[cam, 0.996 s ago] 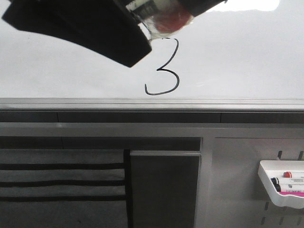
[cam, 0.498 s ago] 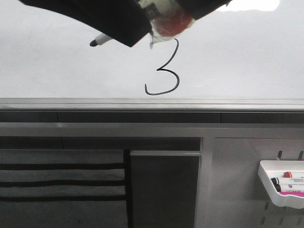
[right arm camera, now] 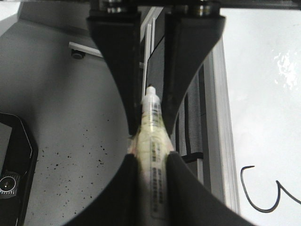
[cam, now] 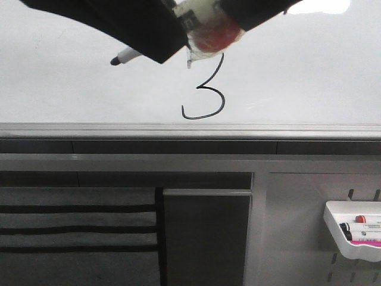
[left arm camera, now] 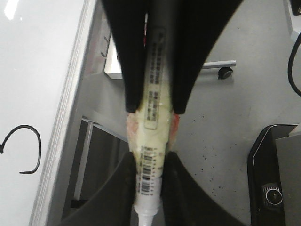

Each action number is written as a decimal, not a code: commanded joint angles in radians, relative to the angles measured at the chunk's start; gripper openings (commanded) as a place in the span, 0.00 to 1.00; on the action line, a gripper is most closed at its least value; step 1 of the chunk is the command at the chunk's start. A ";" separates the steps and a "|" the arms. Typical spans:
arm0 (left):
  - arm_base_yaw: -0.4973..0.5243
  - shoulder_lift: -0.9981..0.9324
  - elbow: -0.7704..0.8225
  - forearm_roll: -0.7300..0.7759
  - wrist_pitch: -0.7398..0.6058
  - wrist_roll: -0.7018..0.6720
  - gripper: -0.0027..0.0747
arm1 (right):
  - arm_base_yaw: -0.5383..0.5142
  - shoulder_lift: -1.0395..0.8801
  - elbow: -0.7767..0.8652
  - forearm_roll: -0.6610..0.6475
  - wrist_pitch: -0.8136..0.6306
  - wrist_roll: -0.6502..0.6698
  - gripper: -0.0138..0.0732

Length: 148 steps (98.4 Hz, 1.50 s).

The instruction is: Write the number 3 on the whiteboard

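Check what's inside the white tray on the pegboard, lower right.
The white tray holds markers: one red-capped, one black-tipped, and a pink strip lower down. The tray wall and frame edge hide the rest.

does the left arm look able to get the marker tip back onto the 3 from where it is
Probably yes. The left gripper is shut on the marker, whose tip hangs off the whiteboard, up and left of the number 3. Nothing lies between tip and digit.
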State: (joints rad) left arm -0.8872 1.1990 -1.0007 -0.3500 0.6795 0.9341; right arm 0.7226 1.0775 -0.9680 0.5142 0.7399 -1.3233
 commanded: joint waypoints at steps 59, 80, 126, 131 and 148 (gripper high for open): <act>0.185 -0.021 -0.036 -0.022 -0.069 -0.133 0.01 | -0.172 -0.120 -0.025 0.023 -0.054 0.240 0.54; 0.494 -0.021 0.009 -0.049 -0.158 -0.358 0.01 | -0.377 -0.218 -0.025 0.004 0.001 0.353 0.54; 0.678 -0.019 0.211 -0.253 -0.662 -0.362 0.01 | -0.432 -0.225 0.032 0.004 0.061 0.353 0.54; 0.678 -0.019 0.211 -0.253 -0.688 -0.362 0.01 | -0.432 -0.225 0.045 0.004 0.056 0.353 0.54; 0.678 -0.009 0.211 -0.253 -0.724 -0.362 0.01 | -0.432 -0.225 0.066 0.004 0.056 0.353 0.54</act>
State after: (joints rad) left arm -0.2117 1.2005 -0.7639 -0.5899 0.0380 0.5813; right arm 0.2985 0.8583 -0.8826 0.4989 0.8480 -0.9737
